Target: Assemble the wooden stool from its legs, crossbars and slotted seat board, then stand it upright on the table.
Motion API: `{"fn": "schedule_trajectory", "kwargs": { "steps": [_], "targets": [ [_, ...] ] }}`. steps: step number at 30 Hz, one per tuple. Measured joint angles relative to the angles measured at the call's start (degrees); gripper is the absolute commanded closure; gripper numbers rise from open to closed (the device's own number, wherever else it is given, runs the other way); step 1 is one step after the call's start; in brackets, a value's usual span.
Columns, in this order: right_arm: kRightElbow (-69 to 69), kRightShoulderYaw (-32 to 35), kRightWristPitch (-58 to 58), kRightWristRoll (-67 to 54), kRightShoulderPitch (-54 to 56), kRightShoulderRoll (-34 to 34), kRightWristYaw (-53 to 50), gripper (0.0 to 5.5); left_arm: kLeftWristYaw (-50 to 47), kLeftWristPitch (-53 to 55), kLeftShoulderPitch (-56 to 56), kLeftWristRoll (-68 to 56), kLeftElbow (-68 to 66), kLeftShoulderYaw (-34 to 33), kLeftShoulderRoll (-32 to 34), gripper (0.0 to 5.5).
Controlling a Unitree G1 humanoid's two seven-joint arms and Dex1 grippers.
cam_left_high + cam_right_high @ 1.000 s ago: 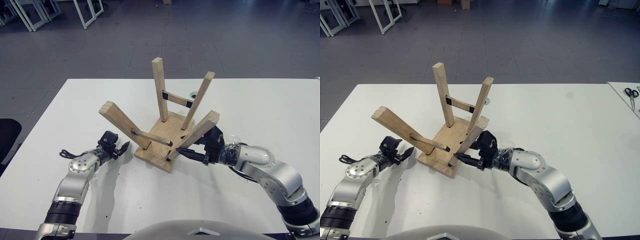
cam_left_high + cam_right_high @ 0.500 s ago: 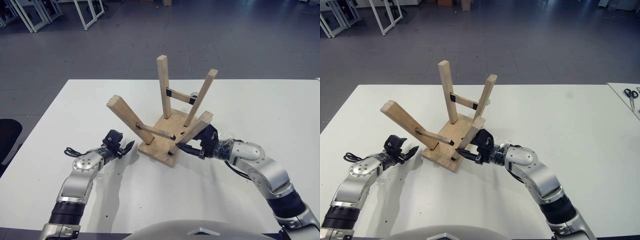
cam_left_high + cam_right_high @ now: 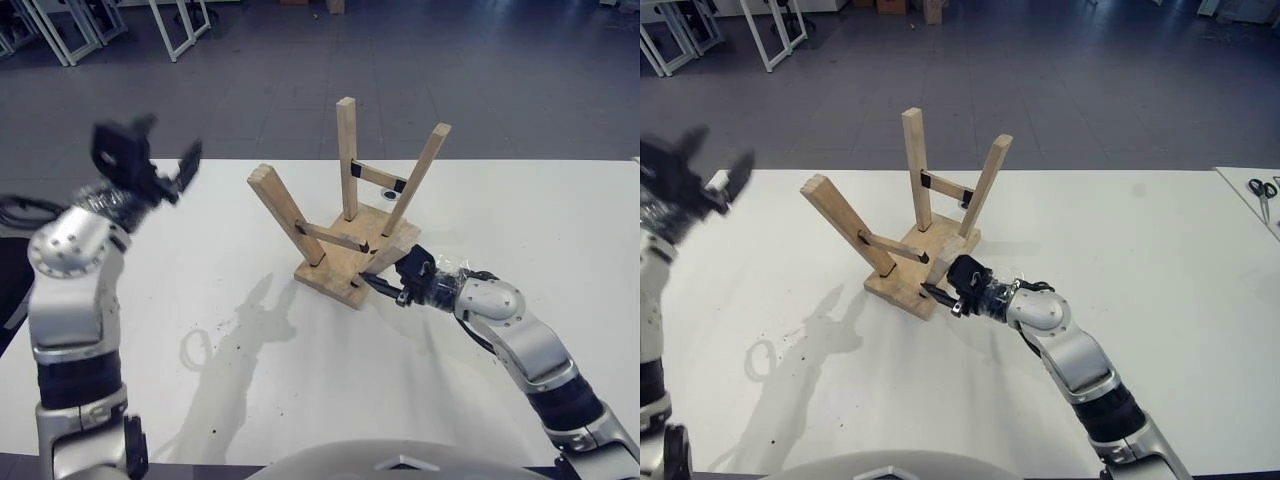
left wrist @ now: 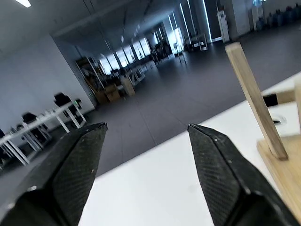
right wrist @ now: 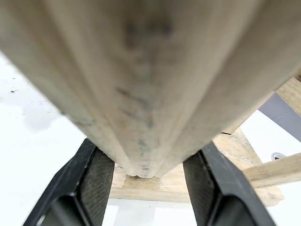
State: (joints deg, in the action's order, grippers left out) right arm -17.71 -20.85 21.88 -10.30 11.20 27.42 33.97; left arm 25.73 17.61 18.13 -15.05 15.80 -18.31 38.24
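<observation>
The wooden stool stands upside down on the white table (image 3: 200,400), its seat board (image 3: 345,272) flat on the top and its legs pointing up. The left near leg (image 3: 285,215) leans outward, and a crossbar (image 3: 335,237) runs from it toward the right near leg. The two far legs (image 3: 347,155) carry a second crossbar (image 3: 385,180). My right gripper (image 3: 378,286) is shut on the right near leg (image 5: 141,70) low down, close to the seat board (image 5: 235,143). My left gripper (image 3: 165,145) hangs open high above the table's left side, well away from the stool leg (image 4: 256,101).
Scissors (image 3: 1262,186) lie on a second table at the far right. White table frames (image 3: 60,25) stand on the grey floor behind. Bare table top lies in front of the stool and to its right.
My left arm rose from the table beside the stool to high up on the left, its gripper still open. The stool slid right and a little farther away, the right gripper staying on its leg.
</observation>
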Motion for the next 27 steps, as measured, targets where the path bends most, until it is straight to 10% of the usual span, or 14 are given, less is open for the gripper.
{"fn": "schedule_trajectory", "kwargs": {
  "steps": [11, 27],
  "targets": [
    [4.2, 1.3, 4.7, -0.1, 4.9, -1.5, -0.1, 3.47, 6.6, -2.8, 9.7, 5.4, 7.2, 24.7, -4.0, 2.31],
    [7.7, 1.5, 6.6, -0.1, 8.7, -1.8, 3.6, 3.47, 8.8, -13.0, 10.9, 18.1, -11.1, 34.3, -10.1, 2.31]
  ]
}}
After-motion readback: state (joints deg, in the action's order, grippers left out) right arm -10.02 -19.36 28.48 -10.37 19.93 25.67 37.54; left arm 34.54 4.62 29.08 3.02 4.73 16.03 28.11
